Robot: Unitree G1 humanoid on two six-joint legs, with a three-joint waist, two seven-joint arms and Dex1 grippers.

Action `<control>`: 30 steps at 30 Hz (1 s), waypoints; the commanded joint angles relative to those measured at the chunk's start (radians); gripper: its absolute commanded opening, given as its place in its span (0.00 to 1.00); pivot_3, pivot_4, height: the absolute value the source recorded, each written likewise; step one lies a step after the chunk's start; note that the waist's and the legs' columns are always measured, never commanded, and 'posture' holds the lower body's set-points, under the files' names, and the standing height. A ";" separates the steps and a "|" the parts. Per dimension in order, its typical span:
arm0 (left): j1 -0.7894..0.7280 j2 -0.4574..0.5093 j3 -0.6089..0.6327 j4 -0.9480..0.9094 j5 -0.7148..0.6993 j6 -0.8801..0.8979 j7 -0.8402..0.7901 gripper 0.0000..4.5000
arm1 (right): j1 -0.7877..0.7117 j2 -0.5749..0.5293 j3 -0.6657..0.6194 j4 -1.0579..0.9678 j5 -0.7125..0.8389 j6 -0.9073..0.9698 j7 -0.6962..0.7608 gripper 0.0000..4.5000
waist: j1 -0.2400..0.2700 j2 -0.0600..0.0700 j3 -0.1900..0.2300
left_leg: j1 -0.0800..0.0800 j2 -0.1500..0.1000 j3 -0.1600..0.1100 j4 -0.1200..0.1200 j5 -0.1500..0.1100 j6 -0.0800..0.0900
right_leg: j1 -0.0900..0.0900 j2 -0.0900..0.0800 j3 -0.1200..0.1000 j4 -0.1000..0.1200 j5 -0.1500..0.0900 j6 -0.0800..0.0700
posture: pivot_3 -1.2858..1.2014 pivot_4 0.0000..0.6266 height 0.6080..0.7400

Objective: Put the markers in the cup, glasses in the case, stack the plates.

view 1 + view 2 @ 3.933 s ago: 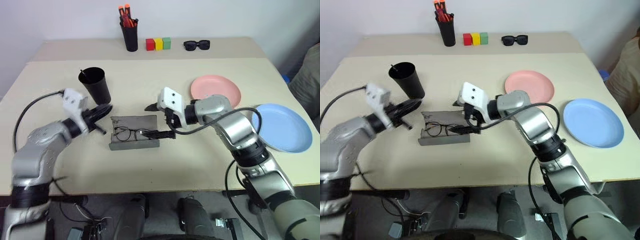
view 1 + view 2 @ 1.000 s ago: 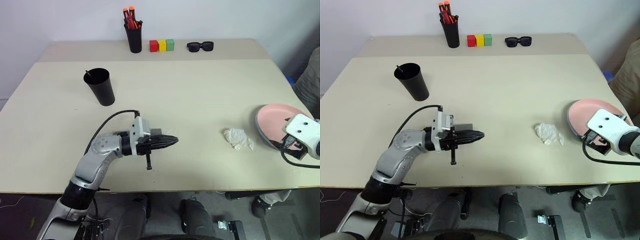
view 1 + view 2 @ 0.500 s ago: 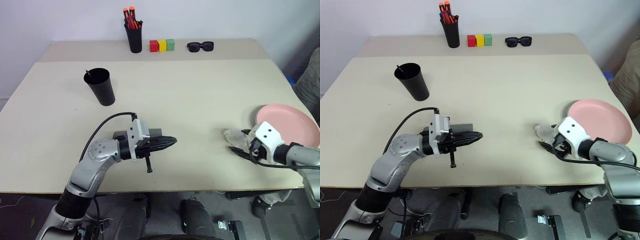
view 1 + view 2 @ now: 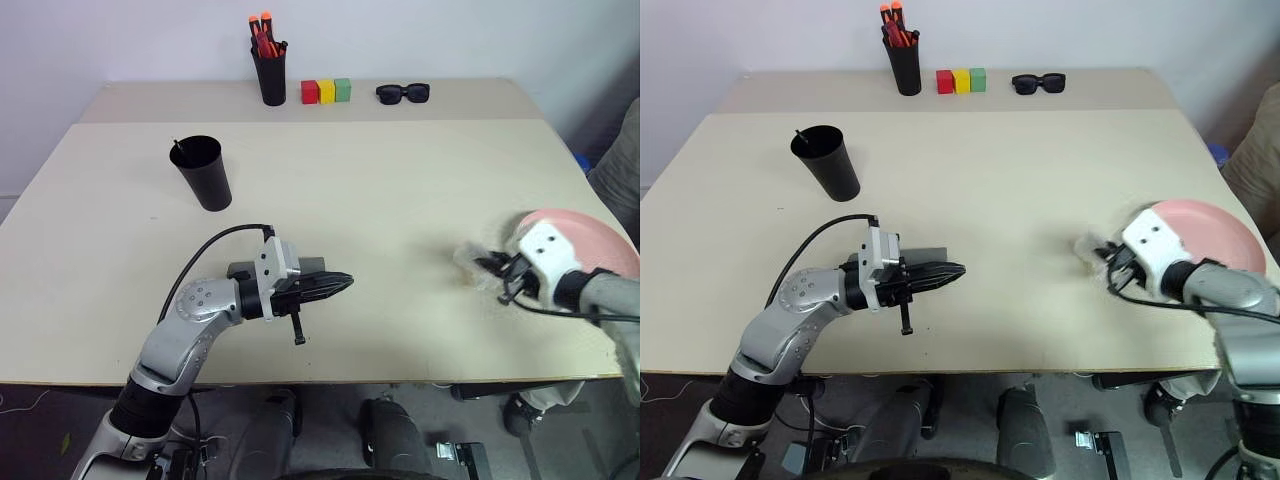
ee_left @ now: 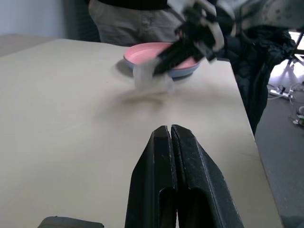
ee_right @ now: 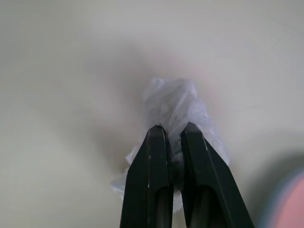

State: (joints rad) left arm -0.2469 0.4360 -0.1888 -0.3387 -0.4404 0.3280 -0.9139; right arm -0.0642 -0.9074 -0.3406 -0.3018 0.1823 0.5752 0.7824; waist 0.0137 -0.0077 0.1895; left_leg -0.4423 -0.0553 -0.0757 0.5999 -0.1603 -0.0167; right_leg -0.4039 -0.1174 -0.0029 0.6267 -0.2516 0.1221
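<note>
Right fingers (image 6: pixel 172 137) closed; crumpled tissue (image 6: pixel 175 102) pinched

Head eyes look down over the whole table (image 4: pixel 400 200); wrist cameras sit low, close along their tools.

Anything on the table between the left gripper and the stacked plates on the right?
Yes: a crumpled white wrapper, pinched by the right gripper, lies just short of the plates. From the left gripper to it, the eye views show bare tabletop.
</note>
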 commanded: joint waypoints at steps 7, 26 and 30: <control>0.033 0.016 0.062 -0.055 -0.025 -0.012 0.028 0.00 | -0.052 -0.109 -0.058 0.257 -0.110 -0.051 -0.100 0.01 | -0.002 0.000 0.000 | 0.000 0.000 0.001 0.000 0.000 0.000 | 0.000 0.000 0.000 0.000 0.000 0.000 | 0.52 0.24 1.00; 0.254 0.126 0.408 -0.168 -0.021 -0.014 0.226 0.00 | -0.396 0.015 0.108 0.458 0.084 -0.216 0.122 0.80 | -0.023 0.001 0.000 | 0.000 0.001 0.000 -0.001 0.000 0.000 | 0.000 0.001 0.000 0.000 0.000 0.000 | 0.52 0.24 1.00; 0.426 0.150 0.628 -0.194 -0.012 -0.039 0.258 0.00 | -0.406 0.053 0.163 0.413 0.158 -0.181 0.234 0.80 | -0.025 0.001 0.000 | 0.000 0.000 0.000 -0.001 -0.001 0.001 | -0.001 0.000 0.000 -0.001 0.000 0.000 | 0.52 0.24 1.00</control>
State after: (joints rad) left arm 0.1473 0.5709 0.3408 -0.4988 -0.4495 0.3149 -0.6703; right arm -0.4537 -0.8567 -0.1758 0.1532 0.3025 0.3892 0.9787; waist -0.0111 -0.0071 0.1896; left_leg -0.4425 -0.0549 -0.0756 0.5985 -0.1611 -0.0155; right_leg -0.4048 -0.1177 -0.0027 0.6254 -0.2516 0.1221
